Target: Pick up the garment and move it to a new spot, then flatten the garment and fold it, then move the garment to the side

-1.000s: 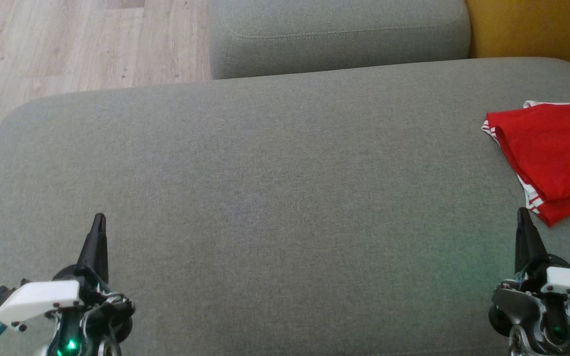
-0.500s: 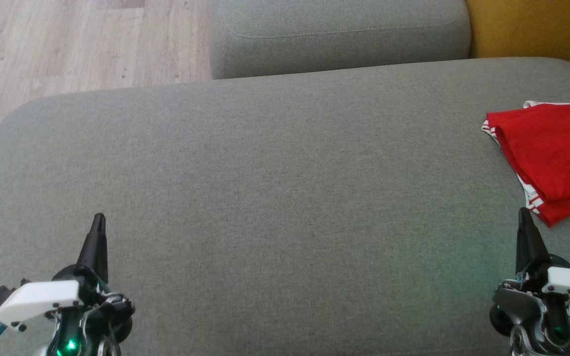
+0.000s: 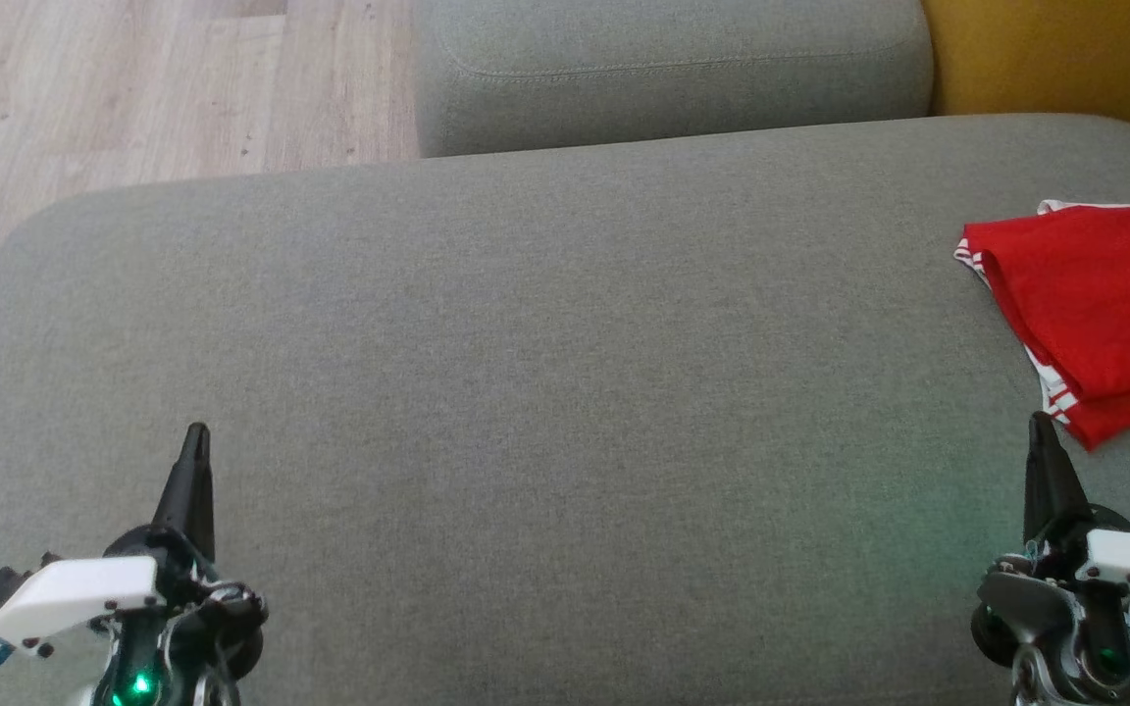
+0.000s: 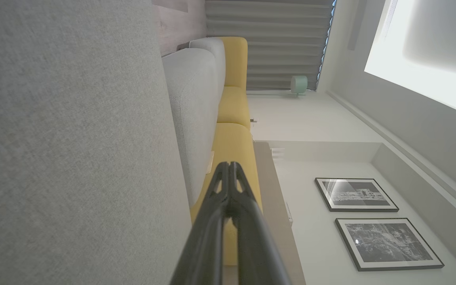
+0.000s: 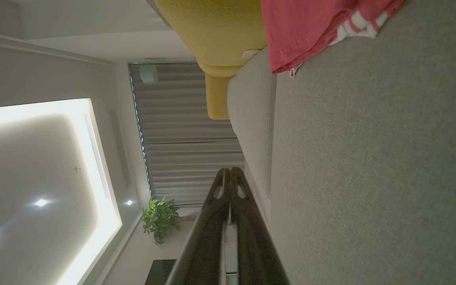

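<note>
We had our left fingers [image 3: 190, 480] and right fingers [image 3: 1044, 471] pressed tight together, holding nothing, over the grey sofa [image 3: 545, 373], and the red garment [image 3: 1095, 304] lay folded by its right edge, just past the right fingers.

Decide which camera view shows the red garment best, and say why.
The head view: the garment lies folded on the grey cushion, mostly visible though cut by the picture's edge. The right wrist view catches just a red, white-striped corner of the garment.
</note>
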